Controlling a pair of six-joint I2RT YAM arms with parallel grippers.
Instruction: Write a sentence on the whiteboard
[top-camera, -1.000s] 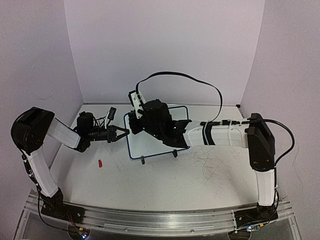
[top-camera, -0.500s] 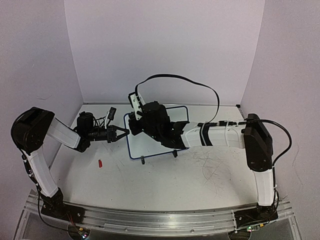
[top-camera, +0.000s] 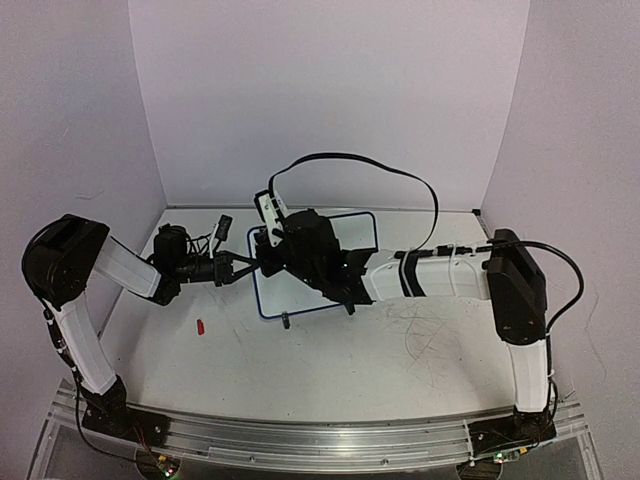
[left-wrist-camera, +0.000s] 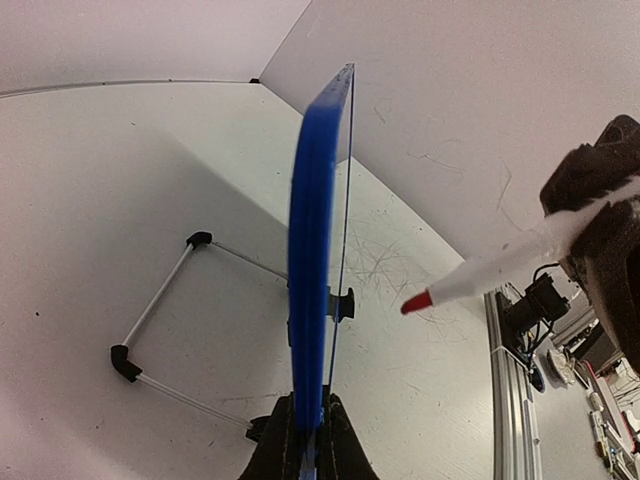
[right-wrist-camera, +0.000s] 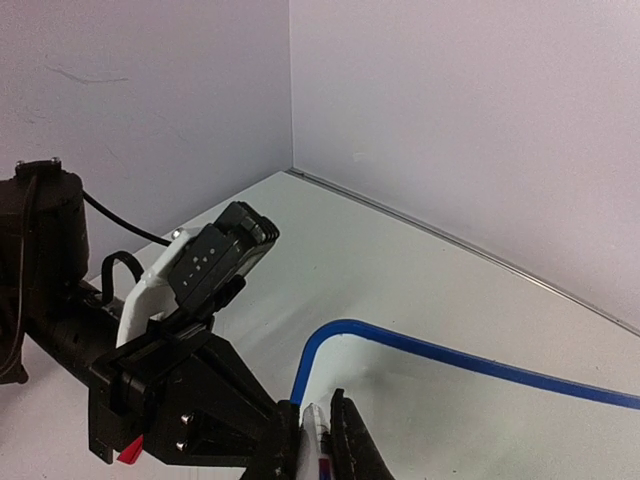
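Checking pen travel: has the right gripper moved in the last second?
Yes. Seen from above, the right gripper has slid left across the whiteboard, uncovering more of the board's right side.

Most of the whiteboard (top-camera: 287, 292) face behind the right arm (top-camera: 430, 275).
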